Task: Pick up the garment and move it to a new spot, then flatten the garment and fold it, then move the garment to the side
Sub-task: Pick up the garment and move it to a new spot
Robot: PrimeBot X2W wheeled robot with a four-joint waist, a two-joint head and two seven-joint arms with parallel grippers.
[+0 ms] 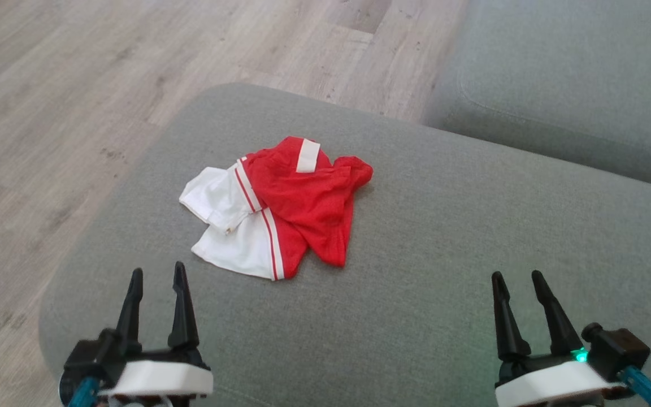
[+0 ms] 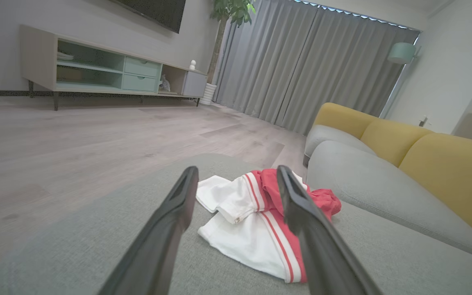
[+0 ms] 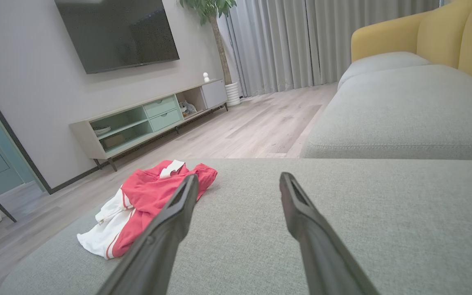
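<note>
Nearest, low in the head view: two grippers, left gripper (image 1: 157,269) and right gripper (image 1: 516,275). Each has two dark fingers spread apart, nothing held. Both are over one grey ottoman (image 1: 444,237).

One garment (image 1: 286,209), red and white, lies crumpled on the ottoman's far-left part. It is ahead of the left gripper and well apart from the right.

Beyond: one grey sofa seat (image 1: 574,85), wood floor (image 1: 77,85), one TV stand (image 2: 109,71), one potted plant (image 3: 209,12).

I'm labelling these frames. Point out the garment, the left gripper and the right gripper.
garment (image 1: 303,203), head view, red cloth near its middle.
left gripper (image 1: 158,269), head view, midway between its fingertips.
right gripper (image 1: 517,275), head view, midway between its fingertips.
</note>
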